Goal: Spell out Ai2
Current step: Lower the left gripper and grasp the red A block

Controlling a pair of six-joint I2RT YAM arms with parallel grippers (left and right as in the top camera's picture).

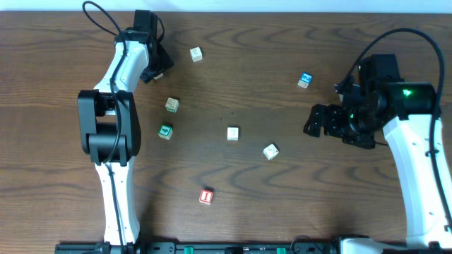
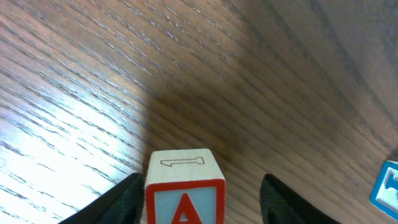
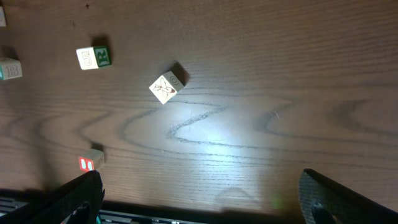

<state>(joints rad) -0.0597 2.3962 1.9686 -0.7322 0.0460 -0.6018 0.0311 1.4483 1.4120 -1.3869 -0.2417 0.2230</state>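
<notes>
A block with a red letter A (image 2: 185, 194) on a pale blue face sits on the table between my left gripper's fingers (image 2: 199, 205). The left finger is against it and the right finger stands apart, so the jaws are open. In the overhead view the left gripper (image 1: 157, 70) is at the far left and hides this block. A red "I" block (image 1: 206, 197) lies near the front, and it also shows in the right wrist view (image 3: 90, 160). My right gripper (image 1: 321, 120) is open and empty at the right, above the table. I cannot tell which block bears a 2.
Loose blocks lie about the wooden table: a cream one (image 1: 196, 53), a blue one (image 1: 305, 80), a tan one (image 1: 171, 105), a green one (image 1: 165, 131), a white one (image 1: 233, 133) and a pictured one (image 1: 271, 151) (image 3: 168, 84). A blue-faced block (image 2: 388, 183) lies right of the left gripper.
</notes>
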